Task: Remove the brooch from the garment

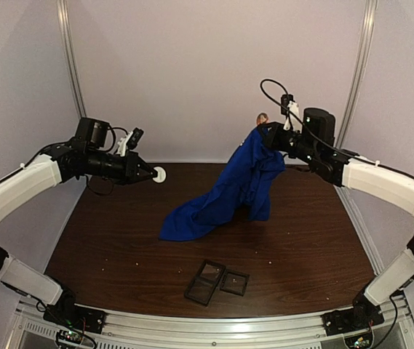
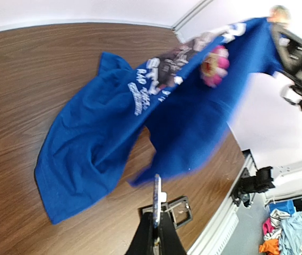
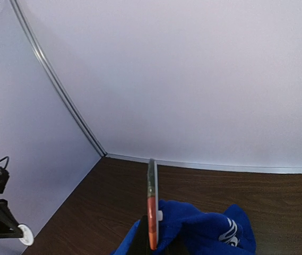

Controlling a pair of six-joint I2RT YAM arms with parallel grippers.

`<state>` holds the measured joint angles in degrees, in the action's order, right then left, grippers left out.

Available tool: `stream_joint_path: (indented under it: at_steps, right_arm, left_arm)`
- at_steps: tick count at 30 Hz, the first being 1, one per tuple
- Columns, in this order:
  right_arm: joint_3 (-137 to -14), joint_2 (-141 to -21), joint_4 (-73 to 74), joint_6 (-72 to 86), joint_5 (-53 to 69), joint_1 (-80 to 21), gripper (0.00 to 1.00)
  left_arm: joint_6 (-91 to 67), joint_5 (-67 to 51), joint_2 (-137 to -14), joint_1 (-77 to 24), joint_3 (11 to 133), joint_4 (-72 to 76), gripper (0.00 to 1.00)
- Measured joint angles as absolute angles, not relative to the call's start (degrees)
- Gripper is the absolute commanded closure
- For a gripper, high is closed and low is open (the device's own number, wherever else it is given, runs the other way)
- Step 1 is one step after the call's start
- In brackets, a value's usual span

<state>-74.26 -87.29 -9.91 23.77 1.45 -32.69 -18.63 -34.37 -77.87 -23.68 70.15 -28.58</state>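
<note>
- Top view: the right gripper [image 1: 265,132] is high above the far side of the table [image 1: 119,240]. Its fingers are clamped on one end of the blue shirt [image 1: 225,196]. The shirt hangs down from there, and its lower end lies spread on the table.
- Top view: the left gripper [image 1: 154,174] hangs in the air, to the left of the shirt and apart from it. A small white round piece [image 1: 160,174] shows at its tip. Two black trays [image 1: 217,280] lie side by side near the front edge.
- Left wrist view: the left fingers are closed together, and a thin pale edge stands up at their tip; what it is I cannot tell. The pink flower brooch [image 2: 214,65] sits on the lifted part of the shirt, just beside the white letters and the dark print.
- Right wrist view: folds of the shirt are bunched around the right fingers at the bottom of the picture.
</note>
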Motion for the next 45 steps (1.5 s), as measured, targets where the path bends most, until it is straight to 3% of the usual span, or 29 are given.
stream_joint_path:
  at_steps: [2, 6, 8, 12, 23, 30, 36, 45]
  right_arm:
    - [-72.9, -87.7, -9.1, 24.7, 1.0, -30.5, 0.91]
    - [-67.9, -87.7, -7.3, 26.8, 1.0, -27.9, 0.36]
    - [-65.0, -87.6, -6.5, 27.4, 1.1, -27.8, 0.17]
    - [-59.2, -85.8, -5.3, 26.9, 2.6, -27.9, 0.01]
    - [-51.6, -67.0, -7.1, 22.1, 15.7, -34.8, 0.0]
    - [-49.6, -61.5, -7.8, 22.1, 14.3, -39.4, 0.02]
    - [-48.4, -64.1, -9.7, 22.5, 20.4, -44.6, 0.11]
    - [-55.7, -75.1, -17.6, 24.2, 28.1, -56.4, 0.33]
  left_arm:
    - [-18.6, -36.3, -76.8, -23.7, 69.5, -27.5, 1.0]
    - [-18.7, -40.4, -75.2, -23.7, 68.7, -25.1, 1.0]
    - [-18.7, -42.6, -74.2, -23.8, 68.2, -23.6, 1.0]
    - [-18.8, -46.0, -72.5, -25.0, 67.5, -21.4, 1.0]
    - [-16.9, -53.2, -70.0, -31.9, 66.7, -18.9, 1.0]
    - [-16.2, -54.3, -70.1, -33.3, 66.7, -18.9, 1.0]
    - [-15.4, -55.2, -70.3, -35.5, 66.7, -18.9, 1.0]
    - [-14.7, -56.6, -70.5, -38.4, 66.7, -18.9, 1.0]
